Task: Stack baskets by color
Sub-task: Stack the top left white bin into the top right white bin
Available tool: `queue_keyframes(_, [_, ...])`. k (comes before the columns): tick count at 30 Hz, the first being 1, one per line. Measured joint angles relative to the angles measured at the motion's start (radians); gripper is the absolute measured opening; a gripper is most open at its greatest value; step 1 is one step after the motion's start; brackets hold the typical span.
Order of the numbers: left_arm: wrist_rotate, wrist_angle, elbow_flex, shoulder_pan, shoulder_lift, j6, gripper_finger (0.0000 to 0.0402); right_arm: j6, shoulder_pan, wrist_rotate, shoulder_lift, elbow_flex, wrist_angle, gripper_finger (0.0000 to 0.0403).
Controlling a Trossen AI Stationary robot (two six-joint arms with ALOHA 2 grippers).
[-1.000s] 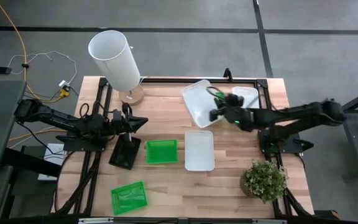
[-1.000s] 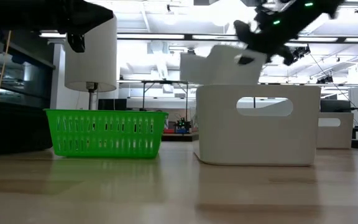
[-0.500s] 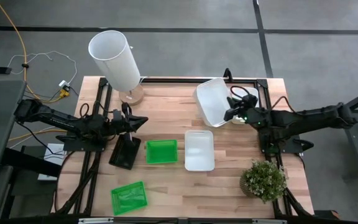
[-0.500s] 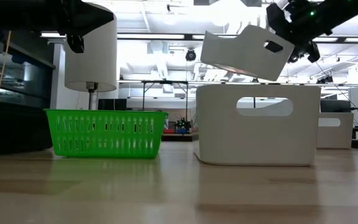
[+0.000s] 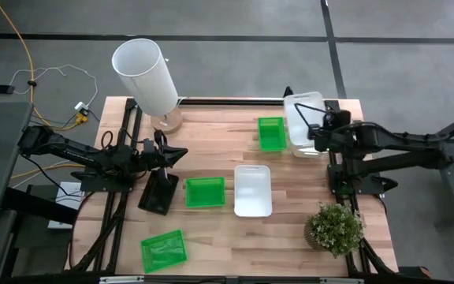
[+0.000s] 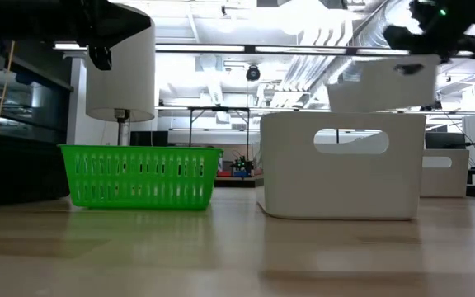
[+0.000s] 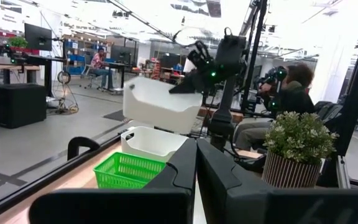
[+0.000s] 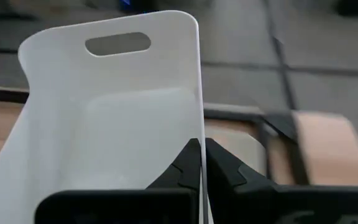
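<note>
Baskets lie scattered over the wooden table point(image 5: 211, 158), and we read them from the left edge across. Our left gripper point(image 5: 181, 154) waits near the left side with its fingers pressed together and holding nothing, just behind a black basket point(image 5: 158, 192); we judge it is parked there to keep out of the way. Behind it stands the tall white cylinder point(image 5: 144, 75), no part of the sorting. Near the front edge sits one green basket point(image 5: 164, 250), a second green basket point(image 5: 205, 192) lies just beside the black one, and a third green basket point(image 5: 271, 132) rests farther back toward the right.

Middle of the table holds a white basket point(image 5: 253, 189), on its own. Further right, our right gripper point(image 5: 318, 136) is clamped on the side wall of a lifted white basket point(image 5: 303, 118), carrying it in the air, roughly level in the low view. It hangs over the back right corner, where another white basket point(image 6: 445, 172) sits; we judge the hold by one wall leaves the bottom free to nest down into that one. Front right stands the potted plant point(image 5: 334, 228).
</note>
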Motion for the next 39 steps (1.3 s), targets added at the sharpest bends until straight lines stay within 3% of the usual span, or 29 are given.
queue_keyframes(4, [0.0,0.0,0.0,0.0,0.0,-0.001,0.0001,0.139,-0.055,-0.026,-0.002,-0.069,-0.113,0.0])
queue_keyframes(17, [0.0,0.0,0.0,0.0,0.0,0.0,0.0,0.136,-0.169,-0.054,-0.053,-0.24,-0.022,0.0])
queue_keyframes(24, [0.0,0.002,0.0,0.0,0.0,-0.001,0.0001,-0.009,-0.224,-0.104,-0.067,-0.304,0.174,0.0])
queue_keyframes(39, [0.0,0.002,0.0,0.0,0.0,0.0,0.0001,-0.067,-0.286,-0.153,-0.067,-0.322,0.247,0.0])
